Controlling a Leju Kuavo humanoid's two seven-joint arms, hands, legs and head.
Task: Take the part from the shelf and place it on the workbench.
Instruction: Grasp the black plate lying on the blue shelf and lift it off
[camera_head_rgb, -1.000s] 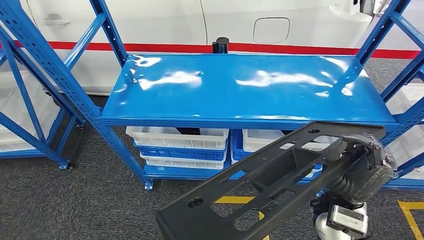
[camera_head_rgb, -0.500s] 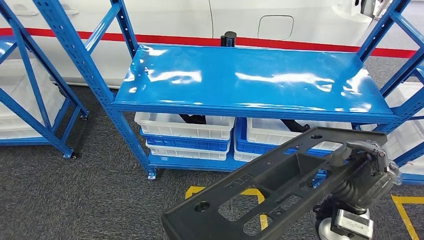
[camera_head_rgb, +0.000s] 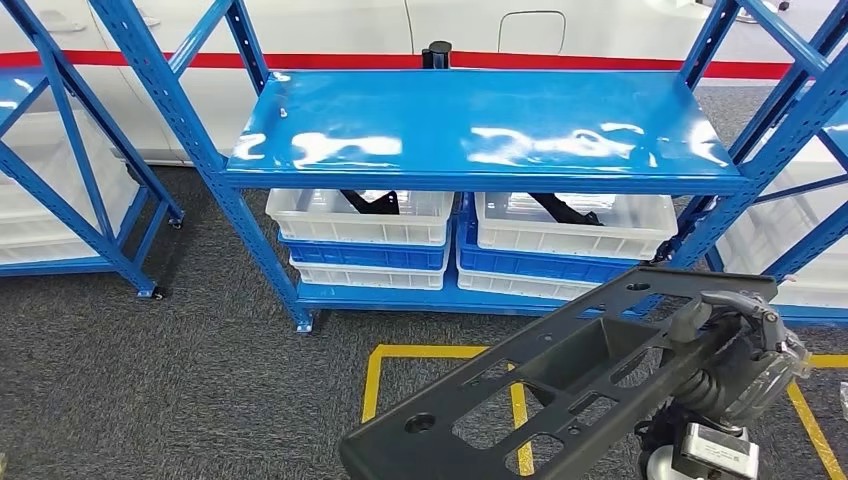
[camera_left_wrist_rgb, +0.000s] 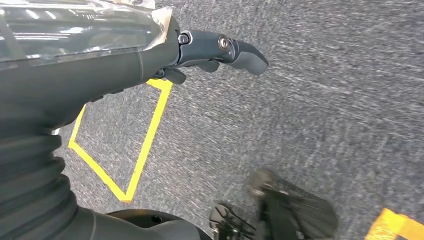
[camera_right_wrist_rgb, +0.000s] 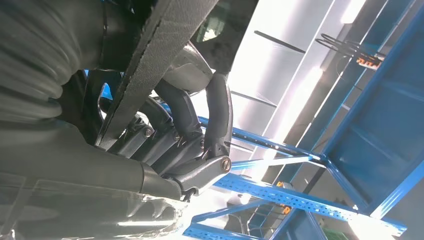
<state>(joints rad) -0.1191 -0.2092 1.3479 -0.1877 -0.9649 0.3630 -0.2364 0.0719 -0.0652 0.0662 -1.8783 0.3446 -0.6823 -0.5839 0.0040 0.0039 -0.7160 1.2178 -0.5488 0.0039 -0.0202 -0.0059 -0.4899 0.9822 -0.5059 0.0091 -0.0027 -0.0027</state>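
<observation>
1. My right hand (camera_head_rgb: 735, 335) has its fingers (camera_right_wrist_rgb: 218, 107) clamped on one end of the black part (camera_head_rgb: 560, 385).
2. From the fingers, the part cantilevers out over the floor, off the shelf (camera_head_rgb: 480, 130).
3. It looks stiff and long; I judge the far end levers hard.
4. Left hand (camera_left_wrist_rgb: 220, 50) holds nothing, fingers loosely apart.

The right hand (camera_head_rgb: 735, 340) sits low at the near right in the head view, its ribbed black wrist cover rising from below and its dark fingers (camera_right_wrist_rgb: 220, 107) curled over the edge of the long black part (camera_head_rgb: 560, 385), gripping it. The left hand (camera_left_wrist_rgb: 200, 52) hangs pointing down at the floor, holding nothing, its fingers loosely bent and slightly apart.
</observation>
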